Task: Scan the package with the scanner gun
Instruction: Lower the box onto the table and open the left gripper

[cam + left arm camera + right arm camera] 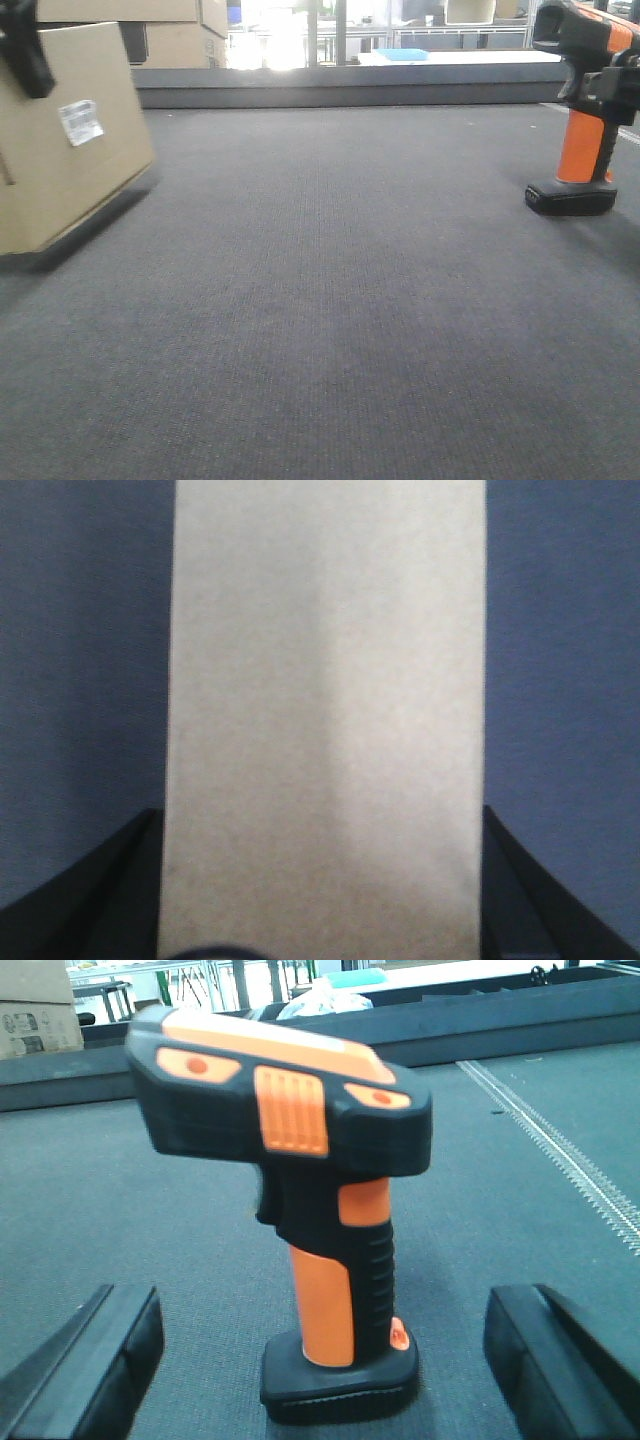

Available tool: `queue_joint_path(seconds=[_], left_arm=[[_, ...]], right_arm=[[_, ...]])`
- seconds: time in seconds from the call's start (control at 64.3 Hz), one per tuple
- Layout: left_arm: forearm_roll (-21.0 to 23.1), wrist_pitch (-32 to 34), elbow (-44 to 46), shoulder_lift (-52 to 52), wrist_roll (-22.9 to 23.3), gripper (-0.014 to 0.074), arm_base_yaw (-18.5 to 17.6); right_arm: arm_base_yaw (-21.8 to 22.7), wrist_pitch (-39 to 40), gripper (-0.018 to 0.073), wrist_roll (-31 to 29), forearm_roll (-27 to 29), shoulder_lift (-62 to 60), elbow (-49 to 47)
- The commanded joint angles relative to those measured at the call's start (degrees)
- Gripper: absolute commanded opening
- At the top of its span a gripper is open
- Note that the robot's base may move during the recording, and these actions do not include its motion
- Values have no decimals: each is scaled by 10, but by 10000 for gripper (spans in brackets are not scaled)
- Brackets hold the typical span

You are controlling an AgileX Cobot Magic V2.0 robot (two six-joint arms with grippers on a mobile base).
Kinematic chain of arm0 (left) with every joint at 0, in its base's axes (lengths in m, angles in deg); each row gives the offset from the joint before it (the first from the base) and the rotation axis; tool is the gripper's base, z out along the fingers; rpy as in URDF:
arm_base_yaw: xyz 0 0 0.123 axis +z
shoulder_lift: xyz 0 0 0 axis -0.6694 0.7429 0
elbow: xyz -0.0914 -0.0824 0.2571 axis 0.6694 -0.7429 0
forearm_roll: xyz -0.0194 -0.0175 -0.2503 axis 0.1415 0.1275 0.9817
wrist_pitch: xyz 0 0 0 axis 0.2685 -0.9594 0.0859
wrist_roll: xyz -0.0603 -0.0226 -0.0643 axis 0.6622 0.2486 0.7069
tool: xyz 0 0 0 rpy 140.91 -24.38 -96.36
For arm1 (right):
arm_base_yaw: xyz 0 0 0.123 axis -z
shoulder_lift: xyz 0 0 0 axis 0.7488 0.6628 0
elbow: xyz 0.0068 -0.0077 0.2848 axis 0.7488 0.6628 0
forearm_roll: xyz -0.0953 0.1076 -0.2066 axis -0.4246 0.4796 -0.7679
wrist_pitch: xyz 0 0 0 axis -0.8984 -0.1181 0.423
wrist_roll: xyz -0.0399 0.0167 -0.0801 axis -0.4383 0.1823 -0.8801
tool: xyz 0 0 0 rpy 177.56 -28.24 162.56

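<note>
The package, a tan cardboard box with a white label, hangs tilted at the far left over the grey mat. My left gripper is shut on its top. In the left wrist view the package fills the space between both black fingers. The scanner gun stands upright on its black base at the right. Seen from the right wrist, the scanner gun sits between the wide-apart fingers of my right gripper, which is open and not touching it.
Larger printed cardboard boxes are stacked at the back left behind a raised dark ledge. A metal strip runs along the mat right of the scanner. Grey mat covers the middle.
</note>
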Motion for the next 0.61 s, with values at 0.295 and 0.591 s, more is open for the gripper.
queue_joint_path(seconds=[0.295,0.591], left_arm=[[-10,16,-15,-7,-17,-109,37],[-12,22,-19,-7,-14,295,37]], right_arm=[[2,-1,561,0,-52,-15,5],[2,-1,561,0,-52,-15,5]])
